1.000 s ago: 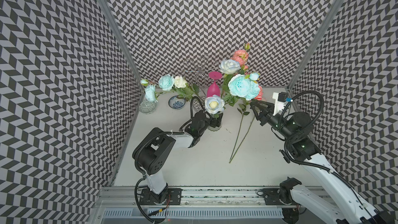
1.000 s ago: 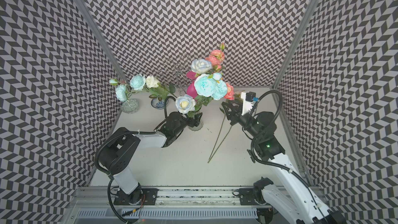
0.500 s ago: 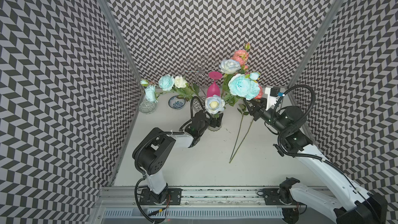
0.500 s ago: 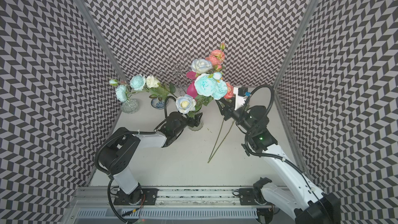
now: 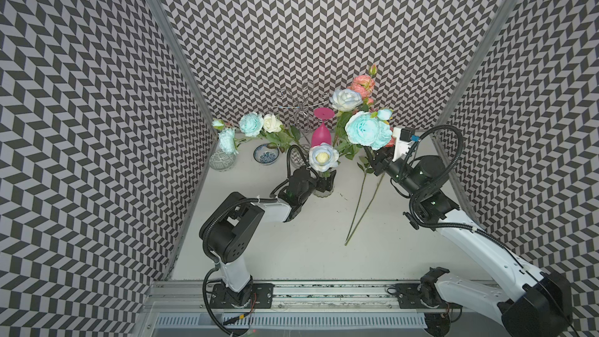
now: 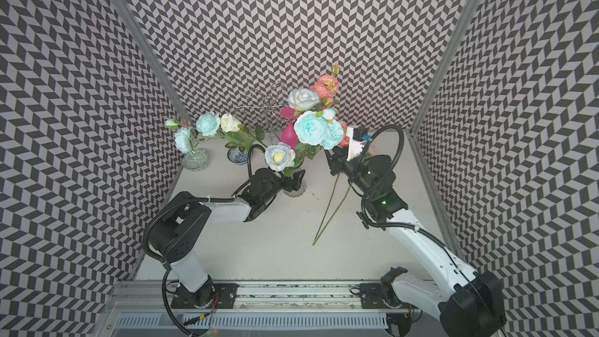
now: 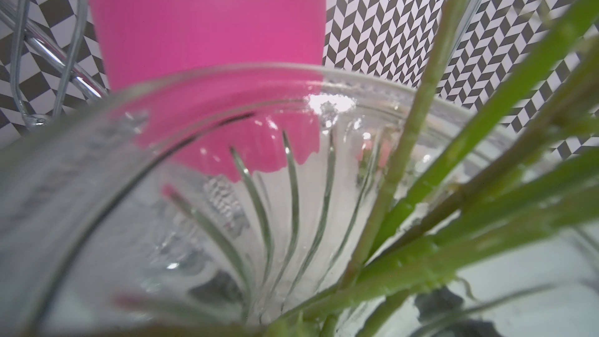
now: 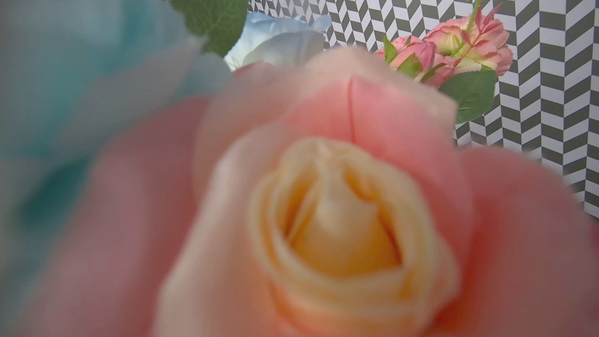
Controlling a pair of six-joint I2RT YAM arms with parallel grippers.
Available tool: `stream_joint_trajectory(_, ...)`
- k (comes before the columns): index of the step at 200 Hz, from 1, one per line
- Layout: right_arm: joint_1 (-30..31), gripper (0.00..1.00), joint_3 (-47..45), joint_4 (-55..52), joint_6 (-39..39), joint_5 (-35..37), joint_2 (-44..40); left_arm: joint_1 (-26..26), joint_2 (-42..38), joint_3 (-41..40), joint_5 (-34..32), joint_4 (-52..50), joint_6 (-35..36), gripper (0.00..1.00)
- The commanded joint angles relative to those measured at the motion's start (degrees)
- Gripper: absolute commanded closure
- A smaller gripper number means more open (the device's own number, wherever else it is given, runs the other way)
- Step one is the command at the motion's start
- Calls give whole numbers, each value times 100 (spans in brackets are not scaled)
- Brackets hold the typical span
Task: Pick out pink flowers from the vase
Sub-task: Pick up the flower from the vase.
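Right wrist view is all blurred pink rose (image 8: 324, 205), can't tell right end effector (image 5: 372, 161) opening; left end effector (image 5: 324, 184) clamps the vase (image 5: 322, 193).

We see the vase (image 7: 291, 209) as clear ribbed glass, glossy with bright glints. Behind the vase, the goblet (image 7: 207, 21) looks like smooth matt plastic and the wire rack (image 7: 66, 63) like shiny metal. The pink flowers (image 8: 340, 209) have soft, matt cloth petals.

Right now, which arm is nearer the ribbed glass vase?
Left. The left arm has its jaws around the ribbed glass vase; the right arm is apart from it, by the turquoise blooms.
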Motion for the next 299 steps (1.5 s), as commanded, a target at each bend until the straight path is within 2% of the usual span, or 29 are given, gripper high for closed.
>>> stream_joint_trajectory(1, 56, 78, 162, 444, 9, 239, 54, -99, 147, -49, 232, -721, -234, 8)
stream_joint_trajectory(61, 57, 90, 227, 541, 20, 414, 98, -99, 155, -78, 216, -682, -244, 8)
stream_joint_trajectory(110, 52, 99, 192, 316, -90, 576, -358, -95, 152, -60, 192, -671, -247, 8)
stream_joint_trajectory(148, 48, 100, 210, -125, -171, 660, -767, -99, 141, -67, 197, -666, -254, 8)
stream_joint_trajectory(198, 56, 100, 275, -622, -335, 1202, -1257, -90, 149, -47, 178, -669, -233, 8)
stream_joint_trajectory(299, 53, 100, 2029, -3027, -585, 1640, -1908, -90, 168, -35, 179, -676, -198, 8)
